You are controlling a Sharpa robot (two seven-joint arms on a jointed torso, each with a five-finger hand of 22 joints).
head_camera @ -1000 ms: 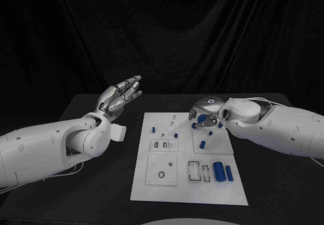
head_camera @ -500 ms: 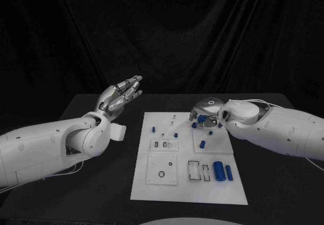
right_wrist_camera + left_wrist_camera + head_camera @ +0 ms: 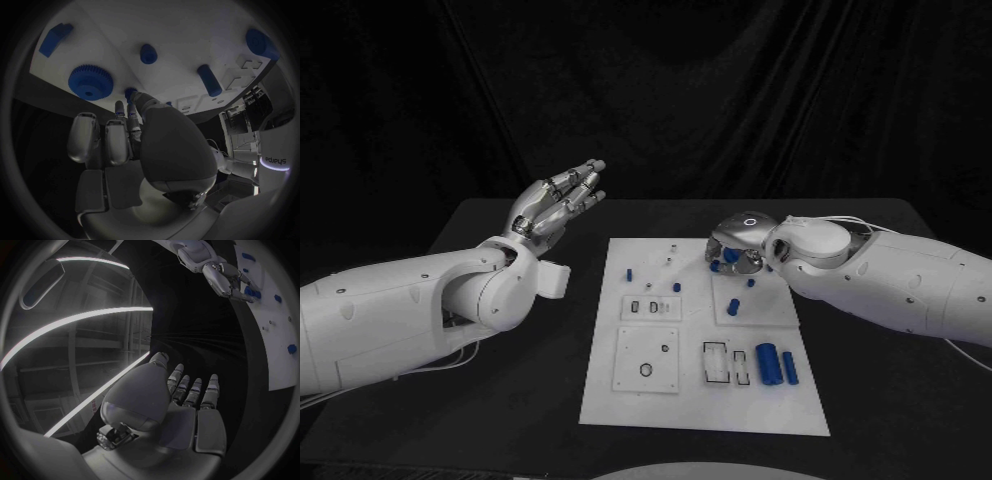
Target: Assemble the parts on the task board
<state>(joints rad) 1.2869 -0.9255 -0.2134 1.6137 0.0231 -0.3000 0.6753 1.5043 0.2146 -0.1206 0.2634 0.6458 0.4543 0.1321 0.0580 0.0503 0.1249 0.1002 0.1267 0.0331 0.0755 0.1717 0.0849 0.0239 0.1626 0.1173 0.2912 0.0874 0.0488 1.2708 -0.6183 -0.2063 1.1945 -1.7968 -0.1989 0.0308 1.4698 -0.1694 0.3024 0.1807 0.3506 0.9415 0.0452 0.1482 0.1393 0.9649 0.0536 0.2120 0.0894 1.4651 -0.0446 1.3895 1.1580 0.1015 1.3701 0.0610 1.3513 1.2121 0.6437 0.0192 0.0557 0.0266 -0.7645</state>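
The white task board [image 3: 632, 400] lies in the middle of the black table. My right hand [image 3: 737, 248] hangs low over the board's far right part. In the right wrist view its thumb and fingertips [image 3: 128, 105] meet on a small blue part [image 3: 130, 92] at the board's surface. A blue gear [image 3: 90, 82] lies flat beside them, apart from the fingers. My left hand [image 3: 560, 200] is raised left of the board, fingers straight and close together, holding nothing. The left wrist view shows my right hand [image 3: 225, 277] at the board's [image 3: 275, 365] far end.
Two blue cylinders [image 3: 767, 364] [image 3: 790, 368] lie at the board's near right. Small blue pegs [image 3: 630, 273] [image 3: 678, 287] [image 3: 737, 307] stand further back. Other blue pieces [image 3: 209, 80] [image 3: 147, 53] [image 3: 56, 37] surround the right hand. Black table lies on both sides.
My right hand has sunk slightly lower over the board's far right part. The left hand stays raised as before.
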